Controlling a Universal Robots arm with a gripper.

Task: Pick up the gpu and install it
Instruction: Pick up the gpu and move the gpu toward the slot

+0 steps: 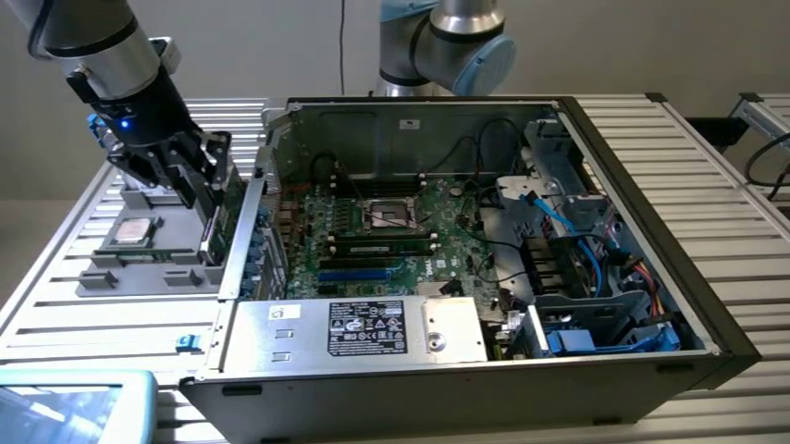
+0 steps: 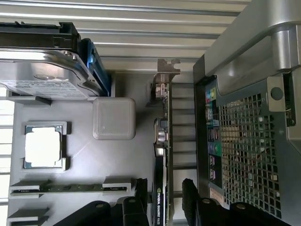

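Gripper [image 1: 198,192] with jaws apart, one finger [image 2: 138,188] on each side of the gpu [image 2: 162,136]; whether they touch it cannot be told. The gpu stands on edge in the grey parts tray [image 2: 80,162], at the tray's edge nearest the open computer case [image 2: 249,141]. Farther across the tray lie a CPU [image 2: 43,146] and a hard drive [image 2: 44,70].

The slim gpu [image 2: 160,205] stands upright on edge in the gray tray [image 2: 84,162].

The gpu [image 2: 161,155] stands on edge in a tight lane: the computer case [image 2: 244,141] wall rises just beside one face, bare grey tray [image 2: 117,162] floor lies beside the other, and the gripper's [image 2: 164,190] parted fingers [image 2: 189,195] straddle it
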